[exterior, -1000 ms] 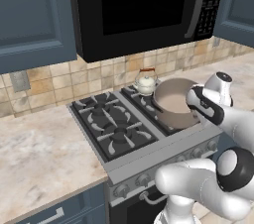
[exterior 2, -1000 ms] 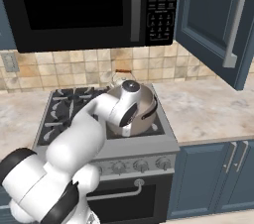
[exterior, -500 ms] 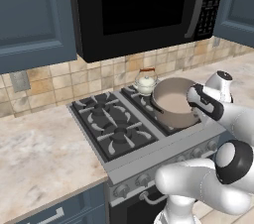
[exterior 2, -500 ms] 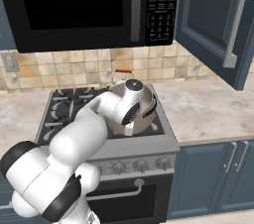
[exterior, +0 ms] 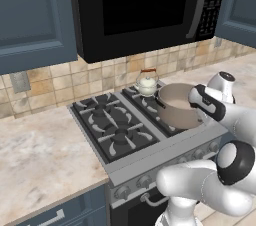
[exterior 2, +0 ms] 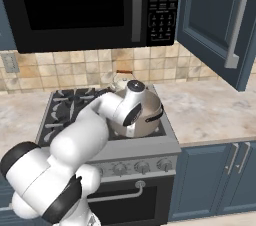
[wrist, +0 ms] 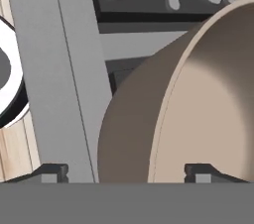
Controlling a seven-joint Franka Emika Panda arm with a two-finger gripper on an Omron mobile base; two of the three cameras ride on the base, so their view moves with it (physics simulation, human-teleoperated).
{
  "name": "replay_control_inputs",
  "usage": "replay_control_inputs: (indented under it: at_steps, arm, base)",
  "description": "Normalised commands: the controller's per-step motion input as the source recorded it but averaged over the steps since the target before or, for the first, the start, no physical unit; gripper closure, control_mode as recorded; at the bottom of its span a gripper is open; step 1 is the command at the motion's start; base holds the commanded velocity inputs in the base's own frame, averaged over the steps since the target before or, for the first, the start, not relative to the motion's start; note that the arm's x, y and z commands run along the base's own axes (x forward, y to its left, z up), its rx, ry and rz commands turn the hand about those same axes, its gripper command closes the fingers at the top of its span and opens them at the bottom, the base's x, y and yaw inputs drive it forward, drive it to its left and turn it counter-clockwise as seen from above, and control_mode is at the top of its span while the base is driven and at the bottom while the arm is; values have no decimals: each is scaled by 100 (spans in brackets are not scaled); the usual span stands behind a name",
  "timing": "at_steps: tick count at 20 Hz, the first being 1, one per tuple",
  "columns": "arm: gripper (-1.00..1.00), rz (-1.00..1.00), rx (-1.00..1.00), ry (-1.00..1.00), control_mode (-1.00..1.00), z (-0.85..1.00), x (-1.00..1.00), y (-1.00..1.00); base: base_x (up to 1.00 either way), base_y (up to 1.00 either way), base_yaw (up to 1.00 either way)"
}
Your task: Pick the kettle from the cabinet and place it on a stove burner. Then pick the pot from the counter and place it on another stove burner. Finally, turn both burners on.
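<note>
**Pot down on the stove, jaws spread**

Your gripper [wrist: 126, 172] stands wide open astride the rim of the wide taupe-grey metal pot [exterior: 176, 105], gripping nothing. The pot sits on the black four-burner gas stove [exterior: 117, 130], front right burner; the small cream-white kettle [exterior: 147, 83] is at its 11 o'clock.

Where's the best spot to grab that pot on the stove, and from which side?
Probably the pot's thin upright rim wall, one finger inside and one outside, coming from its right, away from the kettle. The gripper's open jaws already straddle that wall.
</note>
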Motion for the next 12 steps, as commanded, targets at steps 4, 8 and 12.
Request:
replay_control_inputs:
  at_steps: [4, 8, 12]
  arm:
    - [-100, 0, 0, -16, -100, 4, -17, 0]
    - [-100, 0, 0, -24, -100, 18, -31, 0]
    - [-100, 0, 0, -24, -100, 20, -37, 0]
  base:
    - [0, 0, 0]
    - [0, 0, 0]
    - [0, 0, 0]
